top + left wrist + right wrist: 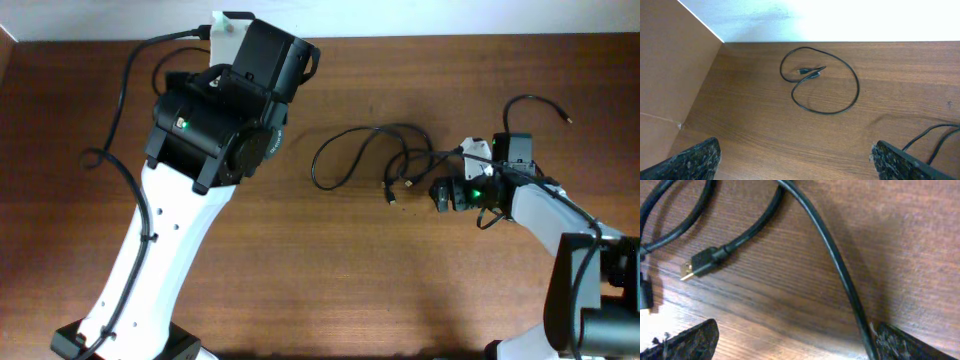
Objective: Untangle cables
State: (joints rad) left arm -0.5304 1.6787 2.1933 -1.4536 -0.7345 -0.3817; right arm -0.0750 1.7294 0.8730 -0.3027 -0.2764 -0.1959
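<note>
1. The left gripper (795,160) is held wide open above the table (740,125); a coiled cable (858,90) is seen lying alone.
2. The tangled cables (314,168) are spread mid-table.
3. The right gripper (795,340) is spread wide, nothing gripped; one cable (837,260) is seen just beside a fingertip.

Looks like a robotics lab: left arm (175,235) and right arm (545,215) at a wood-grain table (350,280), white wall (840,20) behind

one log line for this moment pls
left tool: open, above lone thin black cable loop | right tool: open, low at tangled thin black cables | gripped: nothing
</note>
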